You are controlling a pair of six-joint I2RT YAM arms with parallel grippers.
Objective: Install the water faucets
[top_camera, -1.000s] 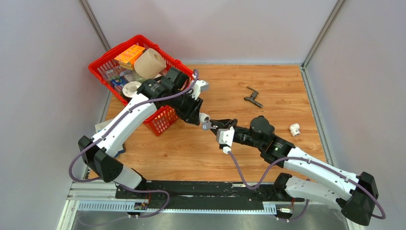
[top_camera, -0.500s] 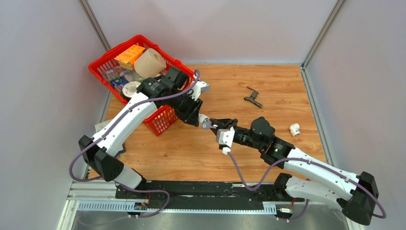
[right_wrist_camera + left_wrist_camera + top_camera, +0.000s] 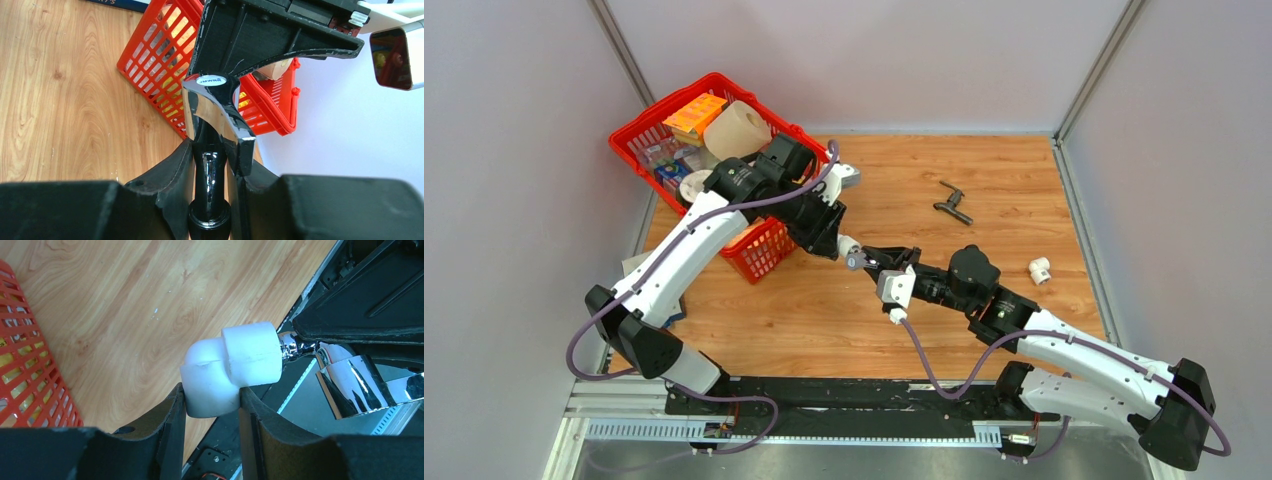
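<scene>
Pincers first: found the left pincer (image 3: 212, 395) clenched on a short white plastic elbow fitting (image 3: 235, 365), squeezed at its lower leg, with the upper socket left free. Found the right pincer (image 3: 212, 160) clenched too, on the neck of the shiny silver metal faucet (image 3: 216, 107), just under its curved cross handle with the little round cap. Met in mid-air above the light wooden tabletop (image 3: 1004, 170), just beside the red plastic basket (image 3: 764, 252). Saw the faucet's chrome stem nosed into the fitting's open socket, touching it; could not tell the depth of the thread. Spotted the dark grey metal faucet (image 3: 952, 203) lying well apart on the far boards, and a second small white plastic fitting (image 3: 1039, 269) near the right edge.

Judged the silver one stiff, dense for its size, and slick: polished chrome, little for pads to bite. Reckoned the neck below the handle the right place to hold, narrow enough for the jaws, with the handle as a shoulder against slipping out. Would avoid pinching the handle alone; likely to turn on its spindle instead of driving the thread. Judged the plastic elbow light, rigid, a touch grippier, best held across its flat flanks, as here. Expected cross-threading as the chief risk, so needed both axes dead in line.
</scene>
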